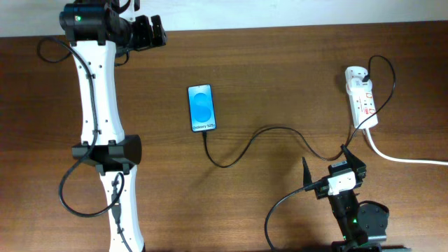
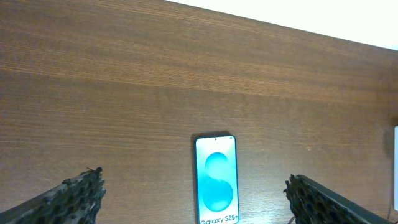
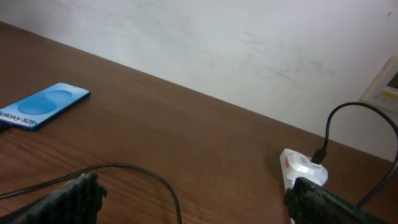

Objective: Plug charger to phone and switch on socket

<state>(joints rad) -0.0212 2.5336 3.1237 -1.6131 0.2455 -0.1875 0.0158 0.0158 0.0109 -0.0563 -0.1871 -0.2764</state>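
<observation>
The phone (image 1: 201,108) lies flat mid-table with its blue screen up; in the left wrist view the phone (image 2: 216,180) shows ahead between the fingers. The black charger (image 1: 273,129) snakes from the phone's near end to the white socket (image 1: 362,98) at the right, where it is plugged in. Its tip meets the phone's edge; I cannot tell if it is seated. My left gripper (image 1: 150,32) hangs open at the back left, empty (image 2: 193,179). My right gripper (image 1: 330,166) stands open near the front right, over the charger (image 3: 143,171), with the socket (image 3: 301,169) by its right finger.
The socket's thick white cord (image 1: 402,158) runs off the right edge. My left arm's white links (image 1: 98,119) stretch along the table's left side. A pale wall rises behind the table's far edge, with a wall plate (image 3: 388,84) on it.
</observation>
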